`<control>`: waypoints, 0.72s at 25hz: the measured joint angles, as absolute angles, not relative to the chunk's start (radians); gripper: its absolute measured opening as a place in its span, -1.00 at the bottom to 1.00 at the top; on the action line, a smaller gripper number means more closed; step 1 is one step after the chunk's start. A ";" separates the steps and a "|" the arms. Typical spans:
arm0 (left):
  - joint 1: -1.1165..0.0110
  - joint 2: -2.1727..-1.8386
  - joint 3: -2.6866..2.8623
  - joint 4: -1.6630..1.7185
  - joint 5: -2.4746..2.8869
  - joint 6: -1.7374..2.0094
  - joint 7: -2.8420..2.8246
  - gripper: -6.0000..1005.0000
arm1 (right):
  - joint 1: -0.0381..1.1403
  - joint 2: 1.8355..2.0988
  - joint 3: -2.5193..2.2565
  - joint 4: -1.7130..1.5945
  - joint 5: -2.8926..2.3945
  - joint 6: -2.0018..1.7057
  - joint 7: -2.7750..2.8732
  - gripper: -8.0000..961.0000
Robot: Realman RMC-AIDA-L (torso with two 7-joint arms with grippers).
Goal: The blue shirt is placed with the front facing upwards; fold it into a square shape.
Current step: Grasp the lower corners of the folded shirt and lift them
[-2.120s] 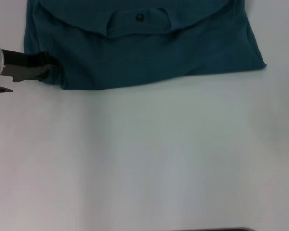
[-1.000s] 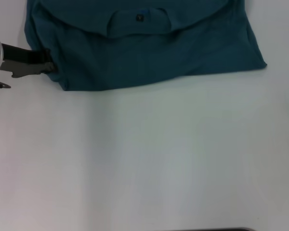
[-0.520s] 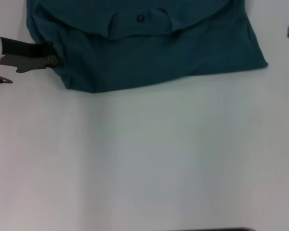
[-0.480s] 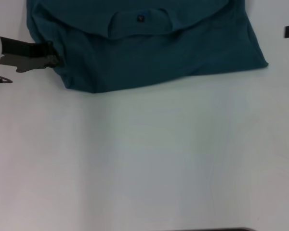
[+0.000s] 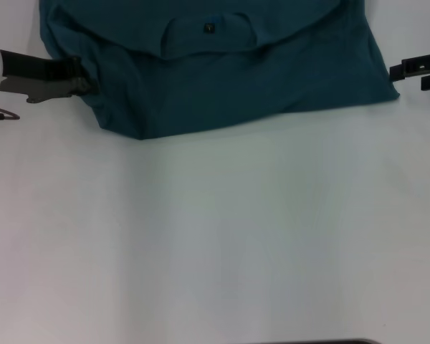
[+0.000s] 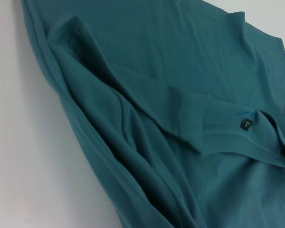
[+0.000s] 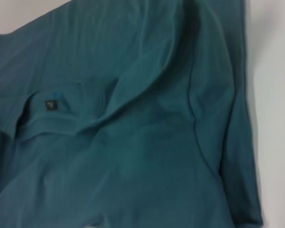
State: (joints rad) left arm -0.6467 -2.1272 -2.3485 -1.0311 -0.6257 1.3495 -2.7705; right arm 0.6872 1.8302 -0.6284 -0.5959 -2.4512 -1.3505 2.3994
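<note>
While the large dark teal-blue cotton shirt (image 5: 222,72) lies on the white desk (image 5: 222,236), left end effector (image 5: 86,82) at its left edge, grip unclear, right end effector (image 5: 405,70) beside its right corner, grip unclear.

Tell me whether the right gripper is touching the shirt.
Apart. The right gripper is at the shirt's edge, but still raised above the table.

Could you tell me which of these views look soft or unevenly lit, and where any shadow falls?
Head view: uneven light on the white table, a broad soft shadow running down from the near hem of the blue shirt; the left gripper and right gripper are slightly smeared. Left wrist view: folds crisp, neck label legible as a dark patch. Right wrist view: softest, creases blurred.
</note>
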 joint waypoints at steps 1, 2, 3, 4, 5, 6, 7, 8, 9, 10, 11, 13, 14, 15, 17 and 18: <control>-0.647 -2.127 -2.348 -1.031 -0.626 1.350 -2.770 -0.99 | 0.688 1.838 -0.629 -0.596 -2.451 -1.334 2.399 0.75; -0.648 -2.127 -2.348 -1.031 -0.626 1.350 -2.770 -0.99 | 0.689 1.845 -0.629 -0.596 -2.452 -1.319 2.400 0.75; -0.648 -2.128 -2.348 -1.031 -0.626 1.350 -2.770 -0.99 | 0.691 1.853 -0.629 -0.595 -2.452 -1.306 2.399 0.75; -0.648 -2.128 -2.348 -1.031 -0.626 1.350 -2.770 -0.99 | 0.693 1.861 -0.629 -0.595 -2.452 -1.292 2.398 0.75; -0.648 -2.129 -2.348 -1.031 -0.626 1.348 -2.769 -0.99 | 0.694 1.869 -0.630 -0.594 -2.452 -1.279 2.397 0.75; -0.647 -2.130 -2.348 -1.031 -0.626 1.347 -2.769 -0.99 | 0.695 1.876 -0.631 -0.593 -2.452 -1.268 2.397 0.75; -0.647 -2.130 -2.348 -1.031 -0.626 1.346 -2.768 -0.99 | 0.697 1.884 -0.634 -0.588 -2.452 -1.253 2.397 0.75; -0.645 -2.131 -2.348 -1.031 -0.626 1.344 -2.768 -0.99 | 0.699 1.888 -0.638 -0.582 -2.452 -1.240 2.397 0.75; -0.644 -2.131 -2.349 -1.031 -0.626 1.343 -2.768 -0.99 | 0.702 1.891 -0.646 -0.571 -2.453 -1.223 2.398 0.75; -0.643 -2.132 -2.348 -1.031 -0.626 1.343 -2.768 -0.99 | 0.705 1.893 -0.653 -0.560 -2.453 -1.206 2.399 0.75; -0.643 -2.132 -2.348 -1.031 -0.626 1.342 -2.767 -0.99 | 0.708 1.895 -0.664 -0.543 -2.453 -1.188 2.399 0.75; -0.642 -2.133 -2.349 -1.029 -0.626 1.341 -2.766 -0.99 | 0.714 1.899 -0.679 -0.525 -2.453 -1.159 2.399 0.75; -0.642 -2.133 -2.348 -1.029 -0.626 1.340 -2.766 -0.99 | 0.715 1.902 -0.684 -0.521 -2.453 -1.150 2.399 0.75; -0.642 -2.134 -2.348 -1.028 -0.626 1.340 -2.765 -0.99 | 0.716 1.904 -0.688 -0.519 -2.453 -1.143 2.399 0.75; -0.642 -2.134 -2.348 -1.028 -0.626 1.340 -2.765 -0.99 | 0.716 1.909 -0.691 -0.519 -2.453 -1.134 2.399 0.74; -0.642 -2.134 -2.349 -1.028 -0.626 1.340 -2.765 -0.99 | 0.716 1.911 -0.691 -0.521 -2.452 -1.131 2.399 0.74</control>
